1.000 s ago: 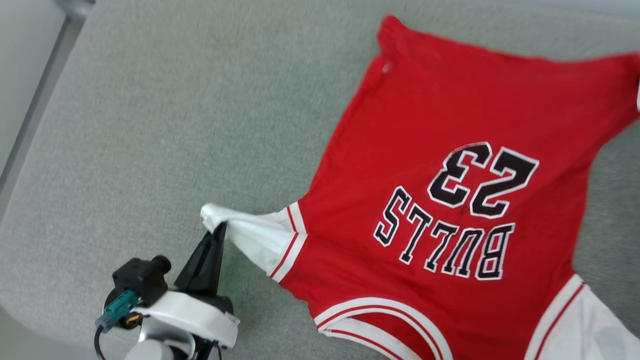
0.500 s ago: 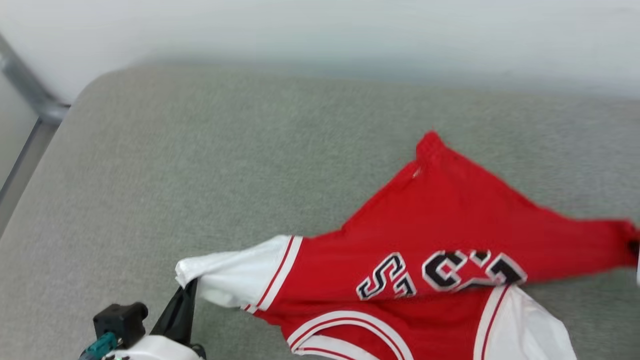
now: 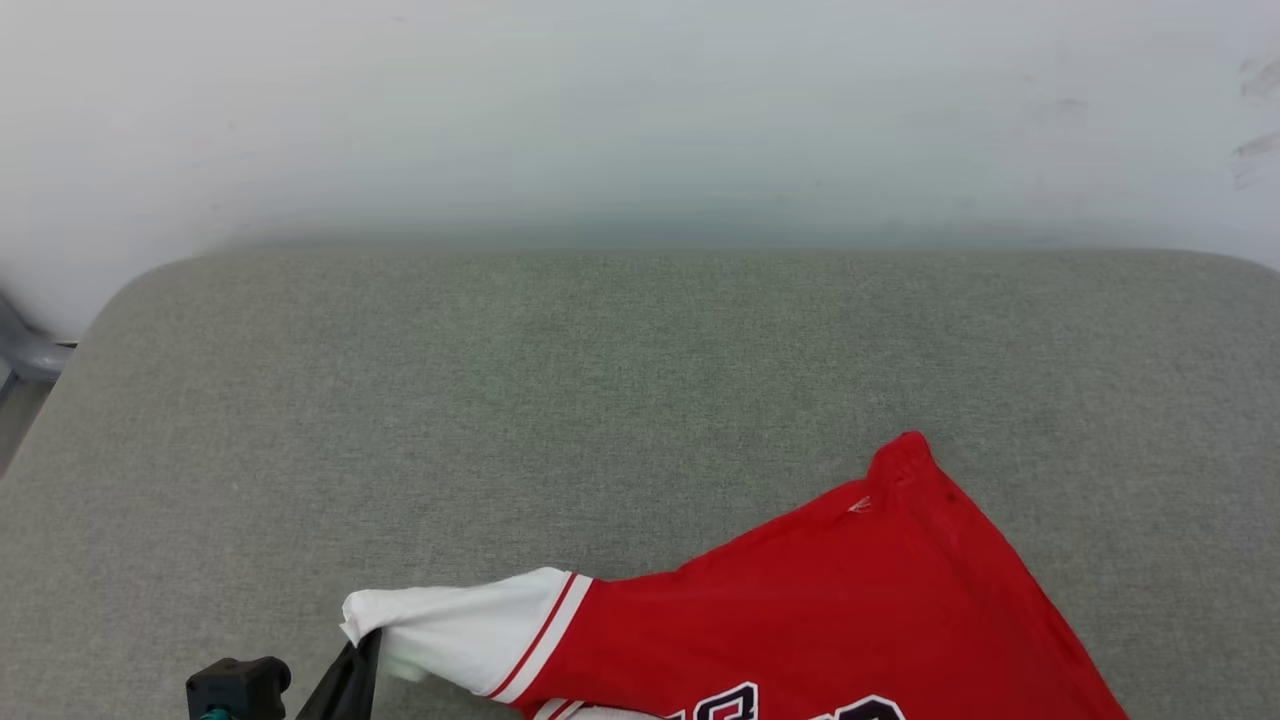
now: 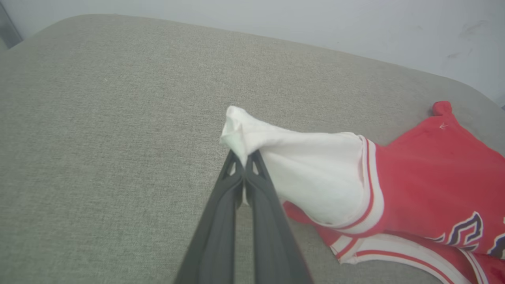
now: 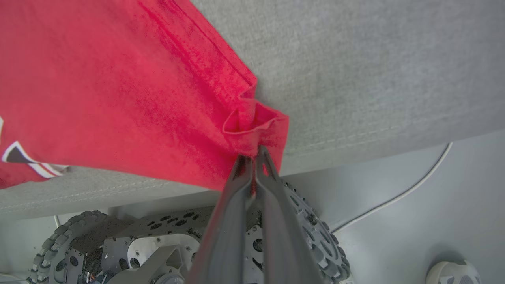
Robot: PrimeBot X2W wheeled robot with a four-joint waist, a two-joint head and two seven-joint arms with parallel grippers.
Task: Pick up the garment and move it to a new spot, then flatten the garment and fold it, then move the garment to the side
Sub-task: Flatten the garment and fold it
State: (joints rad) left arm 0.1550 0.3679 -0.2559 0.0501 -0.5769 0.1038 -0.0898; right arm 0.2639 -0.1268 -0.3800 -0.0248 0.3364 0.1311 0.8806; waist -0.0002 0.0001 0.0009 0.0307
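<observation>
The garment [image 3: 830, 600], a red jersey with white sleeves and black numerals, lies at the lower right of the grey padded surface in the head view, with its far corner pointing up. My left gripper [image 3: 368, 640] is shut on the tip of the white sleeve [image 4: 307, 165], which lifts off the surface. In the left wrist view the left gripper [image 4: 245, 157] pinches the bunched white cloth. My right gripper [image 5: 254, 152] is shut on a folded red hem corner of the garment [image 5: 118, 86], held above the surface's front edge.
The grey padded surface [image 3: 500, 400] stretches wide to the left and back, ending at a pale wall [image 3: 640, 120]. Under the right gripper I see the robot's wheeled base [image 5: 158, 244], a white cable [image 5: 410, 189] and the floor.
The head camera has tilted up, so the garment sits lower in the picture and the wall shows. My right gripper has drawn the jersey's hem corner toward the front edge, folding the jersey over; both grippers stay shut on it.
</observation>
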